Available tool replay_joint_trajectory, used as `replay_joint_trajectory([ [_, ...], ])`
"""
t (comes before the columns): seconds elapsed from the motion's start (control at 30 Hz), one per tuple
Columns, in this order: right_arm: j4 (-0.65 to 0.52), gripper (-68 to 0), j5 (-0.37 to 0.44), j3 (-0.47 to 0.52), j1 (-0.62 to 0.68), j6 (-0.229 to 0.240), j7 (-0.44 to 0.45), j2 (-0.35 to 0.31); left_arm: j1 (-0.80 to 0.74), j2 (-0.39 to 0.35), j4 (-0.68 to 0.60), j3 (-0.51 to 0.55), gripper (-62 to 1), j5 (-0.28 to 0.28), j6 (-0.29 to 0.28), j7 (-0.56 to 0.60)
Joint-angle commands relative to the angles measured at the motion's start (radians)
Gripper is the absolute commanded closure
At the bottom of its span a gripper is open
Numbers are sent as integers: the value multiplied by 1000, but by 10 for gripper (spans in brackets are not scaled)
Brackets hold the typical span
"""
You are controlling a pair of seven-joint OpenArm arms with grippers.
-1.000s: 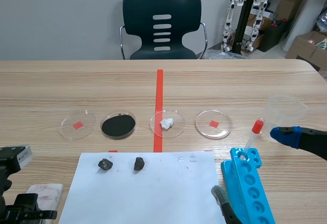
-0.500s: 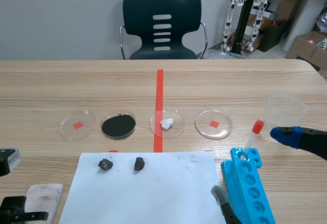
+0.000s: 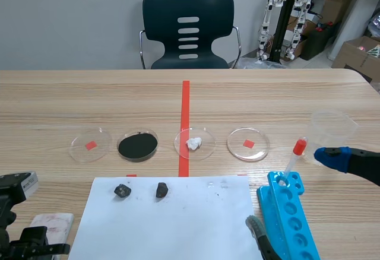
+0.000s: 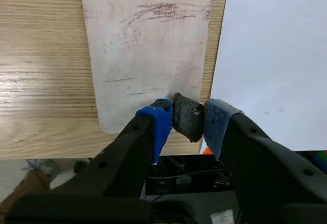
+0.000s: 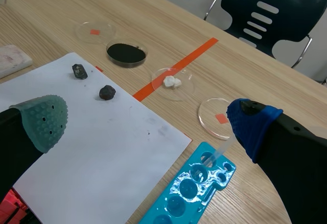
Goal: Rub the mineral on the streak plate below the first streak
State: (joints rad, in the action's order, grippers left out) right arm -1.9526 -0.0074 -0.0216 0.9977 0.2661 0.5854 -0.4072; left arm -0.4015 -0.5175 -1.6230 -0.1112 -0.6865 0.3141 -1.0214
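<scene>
The mineral (image 4: pixel 186 117), a dark, rough lump, is pinched between the blue pads of the left gripper (image 4: pixel 188 120), whose fingers are closed narrowly on it. It sits over the corner of the streak plate (image 4: pixel 148 50) closest to the gripper, on the side next to the sheet of paper (image 4: pixel 271 55). Whether it actually presses on the plate cannot be made out. The plate is a pale tile lying flat at the table's near left corner. The first streak (image 4: pixel 163 12), a reddish-brown smear of several lines, crosses the plate's far end, well ahead of the mineral. A few faint thin marks (image 4: pixel 134 92) lie between the two.

The white paper lies along the near edge of the table (image 3: pixel 267 94), just beside the plate. Two dark rocks (image 3: pixel 122 190) (image 3: pixel 161 190) rest near its far edge, apart from each other.

Beyond the paper, four round dishes stand in a row across the middle of the table. The first is a clear dish (image 3: pixel 90 145), the next a dish of black powder (image 3: pixel 138 145), then a dish with a white lump (image 3: pixel 194 143), and another clear dish (image 3: pixel 248 144).

Toward the near right corner is a blue rack (image 3: pixel 288 215) with a red-capped tube (image 3: pixel 295 159) leaning in its far hole, and a clear plastic cup (image 3: pixel 332 130) stands beyond it.

The right gripper (image 5: pixel 147 120) is spread wide and holds nothing, its fingers on either side of the rack.
</scene>
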Motion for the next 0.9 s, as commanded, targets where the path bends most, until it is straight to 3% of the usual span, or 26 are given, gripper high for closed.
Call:
replay_joint_trajectory([
  [0.0,-23,-679,12,5,-3,-5,15,0,-2,2,-2,-3,-130,46,16,-17],
  [0.23,-23,-679,12,5,-3,-5,15,0,-2,2,-2,-3,-130,176,66,-76],
  [0.5,-23,-679,12,5,-3,-5,15,0,-2,2,-2,-3,-130,210,85,-79],
  [0.6,-23,-679,12,5,-3,-5,15,0,-2,2,-2,-3,-130,197,85,-77],
  [0.87,-23,-679,12,5,-3,-5,15,0,-2,2,-2,-3,-130,35,37,-41],
])
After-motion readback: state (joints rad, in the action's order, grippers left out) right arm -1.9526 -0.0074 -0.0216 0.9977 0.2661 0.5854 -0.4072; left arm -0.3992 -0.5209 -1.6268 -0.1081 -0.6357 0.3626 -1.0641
